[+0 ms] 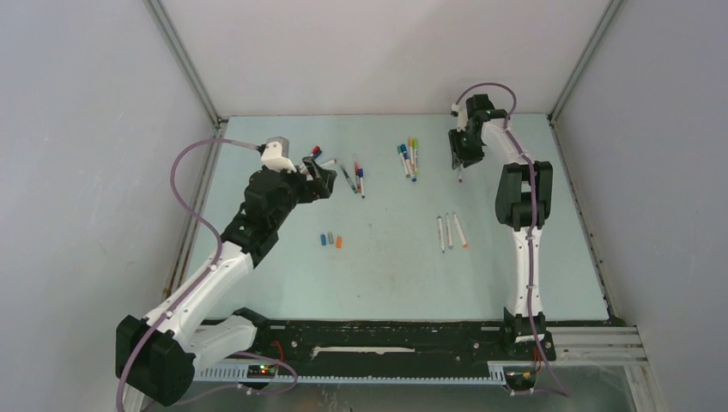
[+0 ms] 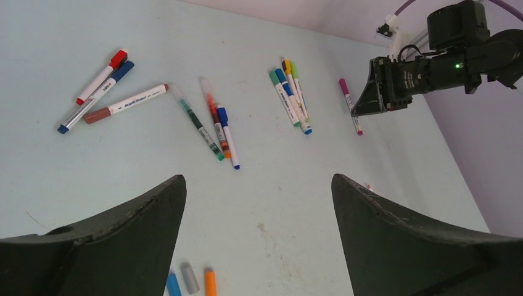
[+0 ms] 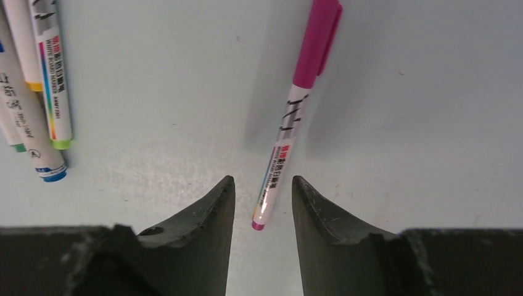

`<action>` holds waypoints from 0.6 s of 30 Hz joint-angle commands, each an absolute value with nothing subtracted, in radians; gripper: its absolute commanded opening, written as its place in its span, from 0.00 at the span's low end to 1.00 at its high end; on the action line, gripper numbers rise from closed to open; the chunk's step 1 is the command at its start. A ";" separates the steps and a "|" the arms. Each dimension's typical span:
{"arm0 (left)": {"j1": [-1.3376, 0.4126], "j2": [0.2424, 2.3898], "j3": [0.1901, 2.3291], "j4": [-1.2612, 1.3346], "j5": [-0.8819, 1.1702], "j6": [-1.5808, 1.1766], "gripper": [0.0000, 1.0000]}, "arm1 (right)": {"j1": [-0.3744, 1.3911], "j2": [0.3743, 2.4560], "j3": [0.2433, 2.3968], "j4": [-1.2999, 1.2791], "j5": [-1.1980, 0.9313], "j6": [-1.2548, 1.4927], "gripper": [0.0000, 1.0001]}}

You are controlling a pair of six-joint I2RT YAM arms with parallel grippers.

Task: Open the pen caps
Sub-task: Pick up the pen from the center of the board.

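A pink-capped pen (image 3: 290, 129) lies flat on the pale table, its pink cap (image 3: 316, 43) pointing away from me. My right gripper (image 3: 263, 179) is open a little, and the pen's tail end sits between its fingertips with a gap on each side. In the top view that gripper (image 1: 459, 163) hangs over the pen at the far right. My left gripper (image 2: 257, 177) is wide open over bare table with nothing in it. Three loose pen caps, blue (image 2: 173, 285), grey (image 2: 189, 277) and orange (image 2: 210, 282), lie below its left finger.
Several capped pens lie in a bunch (image 2: 290, 95) left of the pink one. More pens (image 2: 213, 126) and three thicker markers (image 2: 98, 92) lie at the far left. Three pens without caps (image 1: 449, 230) lie mid-right. Grey walls (image 1: 103, 129) close the table in.
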State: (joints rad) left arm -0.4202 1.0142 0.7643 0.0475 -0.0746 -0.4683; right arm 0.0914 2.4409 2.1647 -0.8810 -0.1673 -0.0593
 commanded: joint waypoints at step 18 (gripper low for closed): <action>-0.396 1.014 0.722 0.120 -0.020 -0.502 0.90 | 0.107 2.495 2.191 -0.925 -0.043 -0.108 0.11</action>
State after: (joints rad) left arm -0.4026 1.0325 0.7479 0.0860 -0.0437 -0.4820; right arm 0.1078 2.4874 2.1918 -0.8928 -0.0624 -0.0757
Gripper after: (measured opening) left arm 0.898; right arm 0.184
